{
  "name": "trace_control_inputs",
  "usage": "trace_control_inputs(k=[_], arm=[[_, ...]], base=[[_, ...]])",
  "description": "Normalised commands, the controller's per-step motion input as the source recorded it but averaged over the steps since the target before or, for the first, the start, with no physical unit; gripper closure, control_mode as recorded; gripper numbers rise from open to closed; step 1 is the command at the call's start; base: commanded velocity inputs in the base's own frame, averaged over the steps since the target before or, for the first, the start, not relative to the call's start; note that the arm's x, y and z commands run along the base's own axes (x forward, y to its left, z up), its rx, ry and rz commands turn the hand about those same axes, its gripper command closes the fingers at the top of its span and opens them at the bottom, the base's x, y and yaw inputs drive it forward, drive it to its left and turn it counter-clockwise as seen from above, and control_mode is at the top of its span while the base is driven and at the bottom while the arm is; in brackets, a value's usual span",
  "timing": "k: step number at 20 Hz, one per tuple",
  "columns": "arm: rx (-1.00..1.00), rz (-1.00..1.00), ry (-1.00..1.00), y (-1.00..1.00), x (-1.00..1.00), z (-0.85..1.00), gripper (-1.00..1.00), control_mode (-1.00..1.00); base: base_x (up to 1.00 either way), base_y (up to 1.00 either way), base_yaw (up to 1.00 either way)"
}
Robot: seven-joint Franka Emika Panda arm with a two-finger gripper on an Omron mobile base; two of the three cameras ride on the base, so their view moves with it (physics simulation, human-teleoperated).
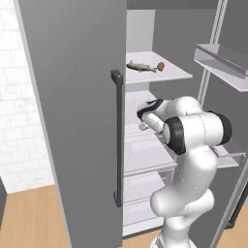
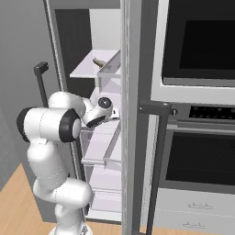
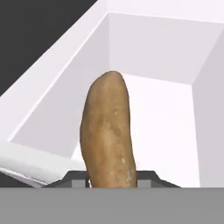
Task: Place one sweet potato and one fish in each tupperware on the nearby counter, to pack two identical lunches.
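Note:
In the hand view a brown-orange sweet potato (image 3: 107, 131) stands up between my fingertips, with my gripper (image 3: 113, 178) shut on its lower end. It hangs over a white fridge bin (image 3: 166, 52). My hand (image 1: 145, 116) reaches into the middle level of the open fridge, also seen as my hand (image 2: 106, 110) from the right. On the upper white shelf (image 1: 169, 73) lie a slender olive-brown fish (image 1: 140, 66) and, beside it on the right, another small sweet potato (image 1: 160, 66). The fish's tail (image 2: 97, 61) peeks out on that shelf. The tupperware and the counter are out of view.
The grey fridge door (image 1: 72, 121) with a dark vertical handle (image 1: 116, 138) stands close on the left. The open right door carries clear bins (image 1: 220, 60). A built-in oven (image 2: 197, 41) and pale drawers (image 2: 193, 220) are to the right. The floor is wooden (image 1: 29, 218).

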Motion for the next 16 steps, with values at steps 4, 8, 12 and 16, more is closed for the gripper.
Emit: trace_control_inputs(k=[4,8,12,16], arm=[[-0.03,0.00,0.17,0.20,-0.93,0.96,1.00,-1.00],[-0.05,0.00,0.31,0.22,-0.90,1.00,1.00,-1.00],[-0.02,0.00,0.25,0.15,-0.86,1.00,1.00,-1.00],[0.00,-0.06,0.13,0.00,-0.97,0.99,1.00,-1.00]], base=[[0.00,0.00,0.00],[0.00,0.00,0.00],[0.00,0.00,0.00],[0.00,0.00,0.00]])
